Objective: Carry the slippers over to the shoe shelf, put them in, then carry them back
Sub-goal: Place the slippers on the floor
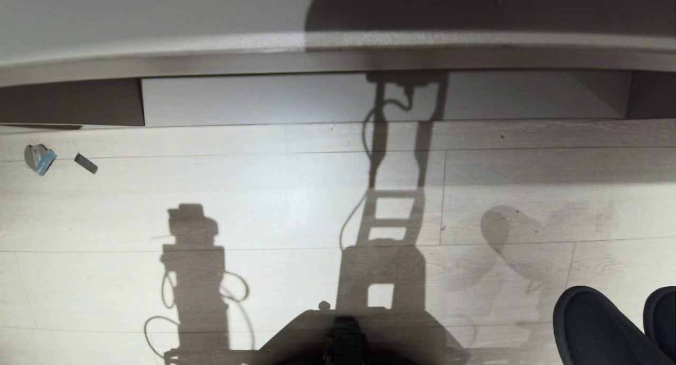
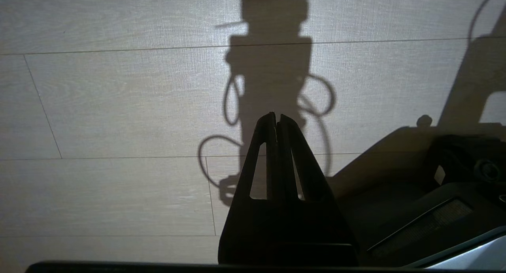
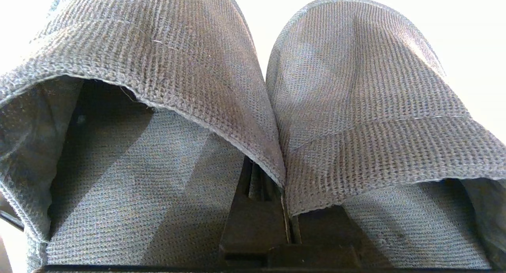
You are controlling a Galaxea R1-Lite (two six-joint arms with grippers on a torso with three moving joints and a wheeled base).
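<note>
Right gripper (image 3: 285,209) clamped on the slippers (image 3: 276,107), one finger inside each shoe, pinching the two inner edges together. Head view: slippers (image 1: 607,328) at lower right corner, toes pointing away from the robot, above pale plank floor (image 1: 264,196); shoe shelf (image 1: 264,98) runs along the far wall, well apart from them. Small blue-and-grey scrap (image 1: 39,159) lies far left. Left wrist view: left gripper (image 2: 276,121) hangs over bare floor, fingers pressed together, holding nothing.

Black tapered left pincer (image 2: 276,119) with triangular cut-outs, dark base housing (image 2: 454,194)
</note>
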